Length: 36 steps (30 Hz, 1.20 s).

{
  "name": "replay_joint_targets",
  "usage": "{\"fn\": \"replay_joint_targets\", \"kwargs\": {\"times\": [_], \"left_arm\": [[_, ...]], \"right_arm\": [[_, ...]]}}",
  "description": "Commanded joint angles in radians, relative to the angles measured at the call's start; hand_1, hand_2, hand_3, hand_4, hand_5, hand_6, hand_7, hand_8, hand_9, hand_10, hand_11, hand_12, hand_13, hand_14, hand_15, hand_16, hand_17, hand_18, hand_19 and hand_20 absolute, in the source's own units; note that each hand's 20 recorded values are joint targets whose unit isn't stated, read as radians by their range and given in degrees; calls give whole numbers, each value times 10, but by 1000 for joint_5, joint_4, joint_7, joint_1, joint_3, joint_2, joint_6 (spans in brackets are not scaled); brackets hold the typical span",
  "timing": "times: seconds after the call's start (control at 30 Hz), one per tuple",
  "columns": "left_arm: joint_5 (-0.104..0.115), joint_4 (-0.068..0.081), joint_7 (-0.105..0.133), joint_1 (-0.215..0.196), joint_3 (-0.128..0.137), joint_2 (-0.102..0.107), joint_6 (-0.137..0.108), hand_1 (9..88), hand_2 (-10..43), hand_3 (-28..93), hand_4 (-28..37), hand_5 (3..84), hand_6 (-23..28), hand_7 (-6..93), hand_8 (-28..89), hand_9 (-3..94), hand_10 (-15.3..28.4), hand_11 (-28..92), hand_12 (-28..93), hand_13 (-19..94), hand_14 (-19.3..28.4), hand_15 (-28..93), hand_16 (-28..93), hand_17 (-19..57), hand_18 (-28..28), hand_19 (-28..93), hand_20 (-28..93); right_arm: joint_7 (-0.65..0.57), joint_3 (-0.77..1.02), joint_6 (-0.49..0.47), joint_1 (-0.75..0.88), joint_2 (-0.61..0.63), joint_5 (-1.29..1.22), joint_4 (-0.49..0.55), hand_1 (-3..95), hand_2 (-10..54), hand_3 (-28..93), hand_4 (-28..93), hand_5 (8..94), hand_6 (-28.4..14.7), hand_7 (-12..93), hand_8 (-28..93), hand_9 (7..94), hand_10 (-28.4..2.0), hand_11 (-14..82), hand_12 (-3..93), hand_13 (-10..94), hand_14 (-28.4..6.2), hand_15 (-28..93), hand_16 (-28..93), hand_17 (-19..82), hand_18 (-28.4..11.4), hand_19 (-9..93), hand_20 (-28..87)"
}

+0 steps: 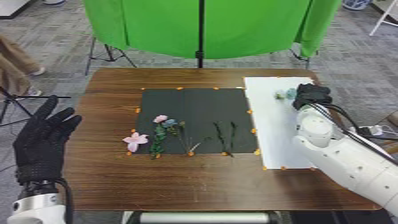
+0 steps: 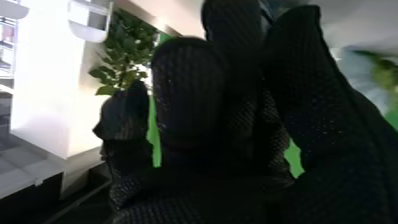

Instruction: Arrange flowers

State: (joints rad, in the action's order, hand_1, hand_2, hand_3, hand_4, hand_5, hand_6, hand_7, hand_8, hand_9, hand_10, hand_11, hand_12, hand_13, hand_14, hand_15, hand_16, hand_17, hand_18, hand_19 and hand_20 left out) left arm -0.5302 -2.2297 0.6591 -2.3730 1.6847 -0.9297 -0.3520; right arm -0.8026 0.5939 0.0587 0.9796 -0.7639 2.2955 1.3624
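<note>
While the right robot hand (image 1: 312, 95) was poised at the edge of the white sheet (image 1: 275, 125), beside the pale blue flower (image 1: 290, 93), its grip could not be told. The left robot hand (image 1: 40, 155) was held with fingers apart; the pink flower (image 1: 135, 141) was laid by the black mat (image 1: 191, 107) on the bench (image 1: 178, 185).

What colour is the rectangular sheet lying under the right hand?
White, showing best in the head view: the flat rectangular sheet.

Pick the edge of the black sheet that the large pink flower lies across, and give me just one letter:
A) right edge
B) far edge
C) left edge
C: in the head view, the large pink flower overlaps the left edge of the black sheet.
</note>
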Motion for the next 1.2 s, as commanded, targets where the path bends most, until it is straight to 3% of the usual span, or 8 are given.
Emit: {"fn": "replay_joint_targets", "kwargs": {"times": [0.03, 0.17, 0.23, 0.5, 0.63, 0.77, 1.03, 1.2], "left_arm": [[11, -16, 19, -42, 19, 3, -17, 251, 80, 740, -224, 355, 86, 137, -82, 339, 201, 349, 153, 241, 246, 639, -88, -74, 208, 487, 353], [12, -17, 10, -38, 24, 3, -20, 250, 79, 742, -224, 356, 87, 136, -81, 339, 200, 350, 153, 241, 245, 639, -88, -73, 208, 487, 353], [-4, -17, -10, -30, 26, -14, -12, 251, 79, 742, -224, 356, 86, 137, -81, 339, 200, 349, 153, 241, 245, 639, -88, -74, 208, 487, 353], [-21, -12, -40, -10, 18, -18, -1, 251, 80, 741, -224, 356, 86, 139, -82, 339, 201, 349, 153, 241, 245, 639, -88, -74, 208, 487, 353], [-35, -10, -61, -1, 19, -29, 10, 251, 80, 740, -224, 356, 86, 139, -82, 340, 201, 349, 153, 241, 245, 639, -88, -73, 209, 488, 353], [-33, -6, -64, 7, 13, -19, 9, 250, 80, 740, -223, 356, 86, 138, -82, 340, 202, 349, 152, 242, 246, 639, -88, -73, 208, 488, 353], [-40, 0, -79, 22, 9, -28, 17, 250, 80, 741, -222, 356, 87, 138, -82, 339, 201, 350, 153, 242, 245, 640, -88, -74, 208, 488, 354], [-27, -2, -54, 11, 8, -15, 6, 250, 80, 742, -222, 356, 87, 140, -82, 340, 201, 350, 153, 242, 246, 639, -88, -73, 208, 488, 354]], "right_arm": [[0, 10, 103, -47, 11, -29, 135, 576, -95, 642, -283, 906, 29, 153, 8, 937, -40, 231, 271, 843, -18, 627, 190, 343, -208, 926, 420], [76, 32, 101, -35, -9, -57, 239, 573, -95, 657, -283, 911, 23, 148, 13, 937, -48, 244, 264, 848, -20, 624, 196, 345, -210, 930, 418], [114, 26, 81, -29, -23, -78, 292, 571, -95, 662, -283, 911, 22, 148, 16, 937, -50, 245, 262, 848, -20, 624, 199, 345, -209, 931, 416], [262, 69, -128, 102, -133, -85, 441, 556, -95, 687, -283, 906, 19, 145, 26, 937, -54, 240, 272, 831, -27, 639, 209, 328, -206, 932, 421], [298, 66, -200, 131, -185, -53, 450, 550, -95, 696, -283, 902, 18, 145, 31, 937, -56, 233, 282, 814, -34, 652, 211, 317, -206, 932, 422], [320, 34, -219, 119, -222, -18, 423, 548, -95, 696, -283, 895, 20, 144, 30, 937, -59, 228, 290, 803, -37, 665, 207, 309, -205, 932, 423], [352, 8, -260, 109, -255, 51, 409, 534, -95, 698, -283, 878, 24, 141, 19, 927, -61, 228, 309, 773, -45, 689, 200, 292, -207, 931, 426], [356, 18, -296, 114, -239, 71, 422, 474, -95, 721, -283, 792, 5, 126, -13, 876, -72, 272, 295, 732, -56, 724, 182, 273, -211, 923, 441]]}}
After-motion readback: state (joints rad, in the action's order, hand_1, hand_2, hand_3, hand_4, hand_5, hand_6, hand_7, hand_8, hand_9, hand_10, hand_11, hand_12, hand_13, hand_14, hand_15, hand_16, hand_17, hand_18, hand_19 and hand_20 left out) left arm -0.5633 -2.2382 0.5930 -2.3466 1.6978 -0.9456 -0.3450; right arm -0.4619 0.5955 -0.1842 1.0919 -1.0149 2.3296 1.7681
